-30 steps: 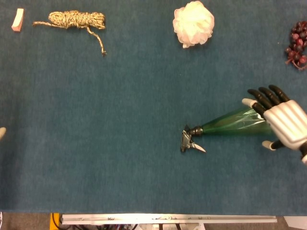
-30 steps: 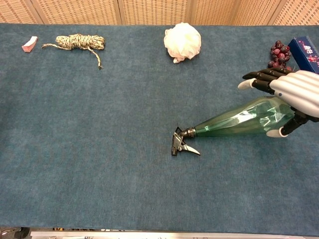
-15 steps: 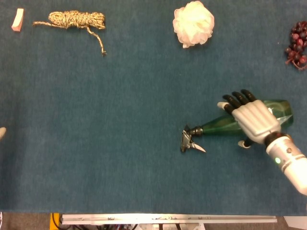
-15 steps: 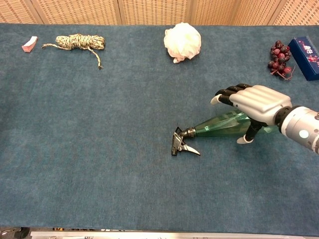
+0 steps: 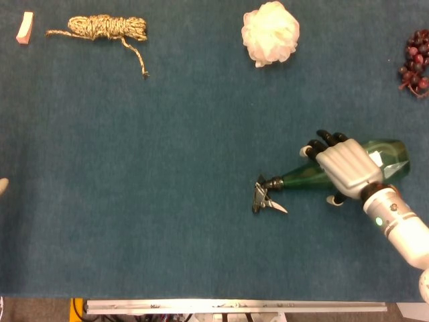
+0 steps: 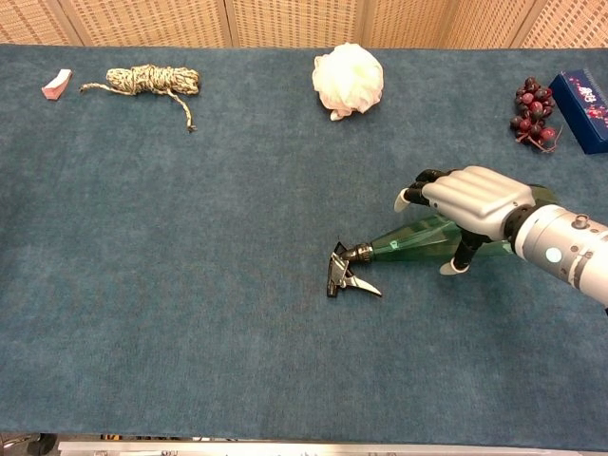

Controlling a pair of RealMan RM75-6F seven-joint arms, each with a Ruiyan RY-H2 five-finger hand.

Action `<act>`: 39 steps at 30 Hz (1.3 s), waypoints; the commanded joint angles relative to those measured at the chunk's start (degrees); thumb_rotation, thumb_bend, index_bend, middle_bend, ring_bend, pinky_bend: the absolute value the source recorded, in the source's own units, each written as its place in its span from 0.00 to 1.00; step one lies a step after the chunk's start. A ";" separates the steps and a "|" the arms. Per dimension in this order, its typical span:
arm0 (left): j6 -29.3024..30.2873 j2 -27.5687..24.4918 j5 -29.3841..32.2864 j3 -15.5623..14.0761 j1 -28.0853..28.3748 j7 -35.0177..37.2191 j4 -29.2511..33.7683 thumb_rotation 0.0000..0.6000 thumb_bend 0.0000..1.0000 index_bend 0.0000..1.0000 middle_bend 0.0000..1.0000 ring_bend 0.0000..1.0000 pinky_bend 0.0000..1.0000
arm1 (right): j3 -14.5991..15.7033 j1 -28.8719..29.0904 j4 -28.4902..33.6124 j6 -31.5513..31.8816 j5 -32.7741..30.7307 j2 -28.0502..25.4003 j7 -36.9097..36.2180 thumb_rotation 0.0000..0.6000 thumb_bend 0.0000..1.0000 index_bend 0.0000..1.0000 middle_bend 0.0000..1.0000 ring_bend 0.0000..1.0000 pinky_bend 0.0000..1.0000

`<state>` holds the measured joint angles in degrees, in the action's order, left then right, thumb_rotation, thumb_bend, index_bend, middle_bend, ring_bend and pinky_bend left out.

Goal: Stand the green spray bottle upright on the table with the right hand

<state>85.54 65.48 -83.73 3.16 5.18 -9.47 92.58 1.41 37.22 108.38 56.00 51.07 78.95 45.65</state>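
The green spray bottle (image 5: pixel 305 178) lies on its side on the blue table (image 5: pixel 167 147), with its black trigger head (image 5: pixel 263 196) pointing left and its wide base (image 5: pixel 393 159) to the right. My right hand (image 5: pixel 345 168) arches over the middle of the bottle. Its dark fingers (image 6: pixel 410 197) reach past the far side and its thumb (image 6: pixel 454 268) comes down on the near side. The span between them is wider than the bottle (image 6: pixel 404 245), and no firm hold shows. A pale sliver at the left edge of the head view (image 5: pixel 2 186) may be my left hand.
A white bath puff (image 5: pixel 270 32) sits at the back centre, a coil of rope (image 5: pixel 107 27) and a small pink block (image 5: pixel 25 27) at the back left. Dark grapes (image 5: pixel 415 57) and a blue box (image 6: pixel 584 109) are at the back right.
My right hand has slid left along the bottle from its base to its middle and dropped lower, fingers curling more. The bottle has stayed lying in place.
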 commanded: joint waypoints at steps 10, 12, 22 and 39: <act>-0.02 -0.01 0.02 0.02 0.02 -0.01 -0.01 1.00 0.00 0.00 0.00 0.00 0.00 | 0.83 1.65 -1.83 0.37 -1.24 1.58 -0.35 1.00 0.06 0.27 0.29 0.14 0.18; 0.00 -0.01 0.00 0.01 0.01 0.01 -0.02 1.00 0.00 0.00 0.00 0.00 0.00 | 0.96 1.96 -1.93 0.40 -1.42 1.85 -0.32 1.00 0.08 0.27 0.29 0.14 0.18; 0.00 0.00 0.00 0.00 0.00 0.01 -0.02 1.00 0.00 0.00 0.00 0.00 0.00 | 1.20 3.22 -2.74 0.78 -2.10 3.08 -0.52 1.00 0.23 0.30 0.33 0.18 0.18; -0.02 0.01 0.00 0.02 0.02 0.02 -0.03 1.00 0.00 0.00 0.00 0.00 0.00 | 1.65 3.13 -2.60 3.07 -1.12 3.40 -2.76 1.00 0.33 0.42 0.47 0.32 0.23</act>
<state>85.53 65.49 -83.73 3.18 5.20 -9.45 92.55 3.12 40.71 105.52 58.71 49.25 82.58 43.71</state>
